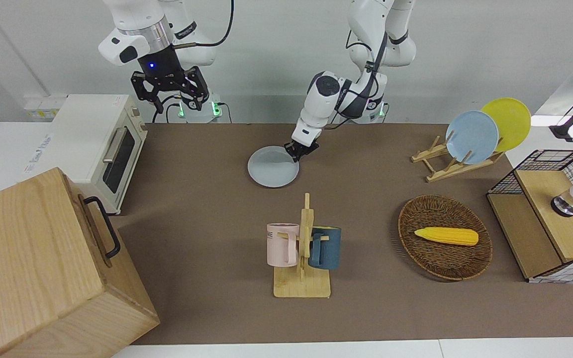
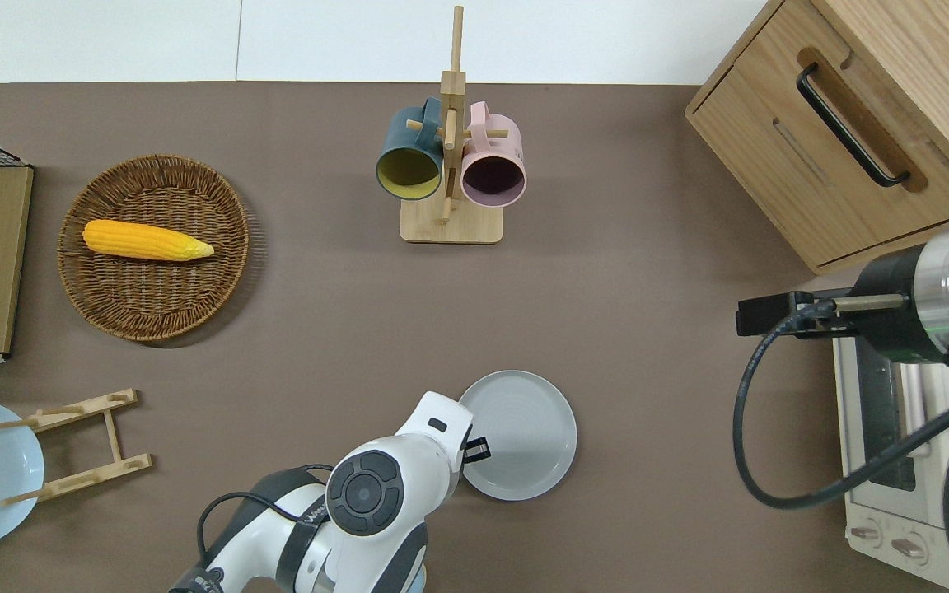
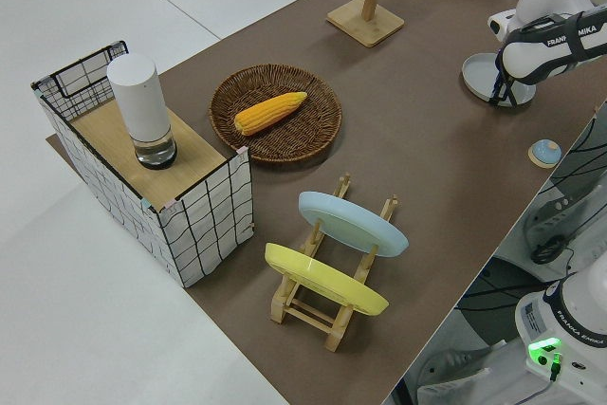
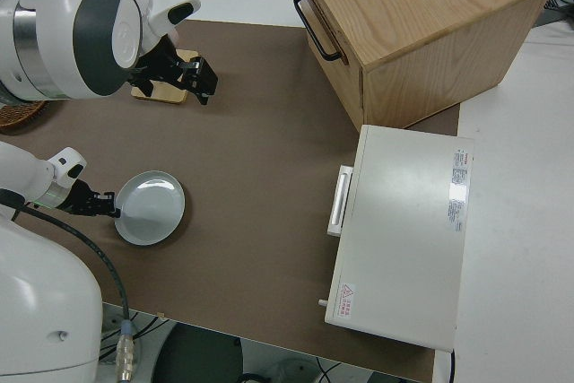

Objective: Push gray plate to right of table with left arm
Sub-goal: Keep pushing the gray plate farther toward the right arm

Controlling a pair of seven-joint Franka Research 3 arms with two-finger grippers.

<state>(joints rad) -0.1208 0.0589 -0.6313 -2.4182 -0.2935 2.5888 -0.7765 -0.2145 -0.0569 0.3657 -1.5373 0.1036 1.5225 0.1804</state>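
The gray plate (image 1: 273, 166) lies flat on the brown table (image 1: 207, 223), near the robots' edge and about midway along it. It also shows in the overhead view (image 2: 518, 435), the left side view (image 3: 488, 78) and the right side view (image 4: 150, 209). My left gripper (image 1: 296, 151) is low at the table, against the plate's rim on the side toward the left arm's end; it also shows in the overhead view (image 2: 474, 449). My right gripper (image 1: 169, 92) is open, empty and parked.
A mug rack (image 1: 302, 248) with a pink and a blue mug stands farther from the robots than the plate. A toaster oven (image 1: 102, 144) and a wooden box (image 1: 43, 268) fill the right arm's end. A basket with corn (image 1: 444, 237) and a plate rack (image 1: 465, 144) are toward the left arm's end.
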